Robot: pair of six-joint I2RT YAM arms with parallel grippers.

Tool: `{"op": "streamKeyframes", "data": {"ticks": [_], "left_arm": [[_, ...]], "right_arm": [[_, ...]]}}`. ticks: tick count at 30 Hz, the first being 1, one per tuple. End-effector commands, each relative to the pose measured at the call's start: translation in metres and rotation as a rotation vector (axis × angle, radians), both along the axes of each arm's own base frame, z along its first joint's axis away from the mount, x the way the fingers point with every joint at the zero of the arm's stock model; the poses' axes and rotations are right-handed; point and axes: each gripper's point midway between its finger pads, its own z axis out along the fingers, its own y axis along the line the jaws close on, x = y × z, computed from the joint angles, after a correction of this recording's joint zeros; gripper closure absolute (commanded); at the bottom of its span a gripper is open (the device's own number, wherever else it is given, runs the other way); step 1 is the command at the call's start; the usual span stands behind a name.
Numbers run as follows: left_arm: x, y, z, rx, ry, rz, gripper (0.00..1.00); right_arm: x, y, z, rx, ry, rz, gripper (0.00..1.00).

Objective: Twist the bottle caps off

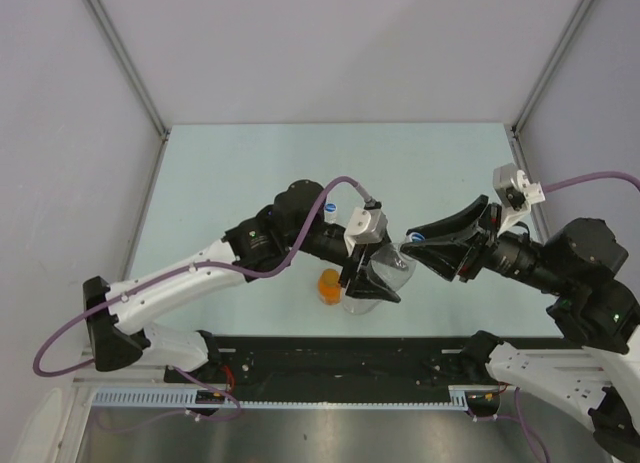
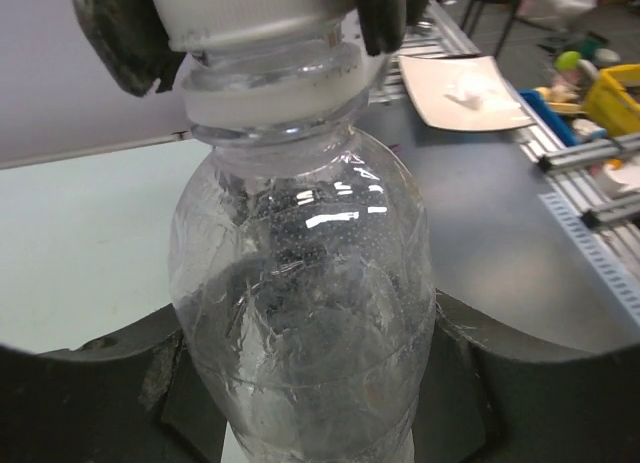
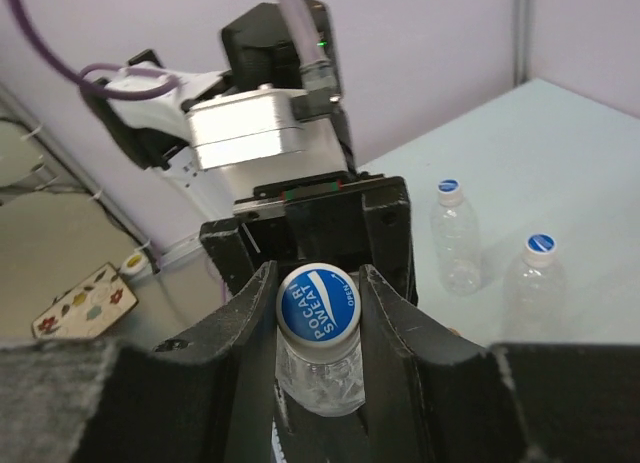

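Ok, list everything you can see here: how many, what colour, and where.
table: one, pale green; under everything
held bottle: one, clear; gripped at the centre
standing bottles: two, clear; upright on the table
blue caps: three, blue with white print; the held cap on the held bottle, two on the standing bottles
orange bottle: one, orange; on the table near the front edge
cables: two, purple; one along each arm
left gripper: one, black fingers; shut on the held bottle's body
right gripper: one, black fingers; shut on the held cap
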Motion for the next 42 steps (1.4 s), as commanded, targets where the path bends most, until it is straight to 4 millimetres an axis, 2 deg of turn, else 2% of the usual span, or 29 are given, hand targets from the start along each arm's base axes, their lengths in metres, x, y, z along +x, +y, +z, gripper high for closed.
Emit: {"op": "streamKeyframes", "data": {"ticks": [1,10,19,27,31,32,35,38,41,42], "left_arm": [[-0.057,0.022,0.034,-0.078,-0.003,-0.350,1.00],[-0.069,0.027,0.025,-0.047,0.047,-0.490,1.00],[-0.067,0.027,0.013,-0.022,0.075,-0.527,1.00],[-0.063,0.025,0.010,-0.017,0.082,-0.515,1.00],[-0.058,0.021,0.013,-0.023,0.067,-0.460,1.00],[-0.058,0.021,0.013,-0.021,0.065,-0.458,1.00],[-0.057,0.022,0.013,-0.016,0.064,-0.446,1.00],[-0.057,0.022,0.016,-0.022,0.057,-0.438,1.00],[-0.056,0.022,0.018,-0.025,0.052,-0.425,1.00],[-0.055,0.021,0.017,-0.024,0.051,-0.420,1.00]], "right_arm": [[-0.010,0.001,0.022,0.015,-0.166,0.062,1.00],[-0.048,-0.005,0.034,0.011,-0.299,0.211,1.00],[-0.073,-0.019,0.047,0.001,-0.422,0.270,1.00],[-0.076,-0.016,0.042,-0.035,-0.416,0.308,1.00],[-0.063,-0.011,0.035,-0.059,-0.362,0.275,0.99],[-0.060,-0.010,0.032,-0.068,-0.349,0.272,0.98],[-0.058,-0.007,0.029,-0.077,-0.331,0.275,0.79],[-0.058,-0.005,0.027,-0.081,-0.322,0.283,0.71],[-0.056,-0.004,0.025,-0.087,-0.310,0.282,0.59],[-0.055,-0.004,0.025,-0.088,-0.304,0.279,0.52]]}}
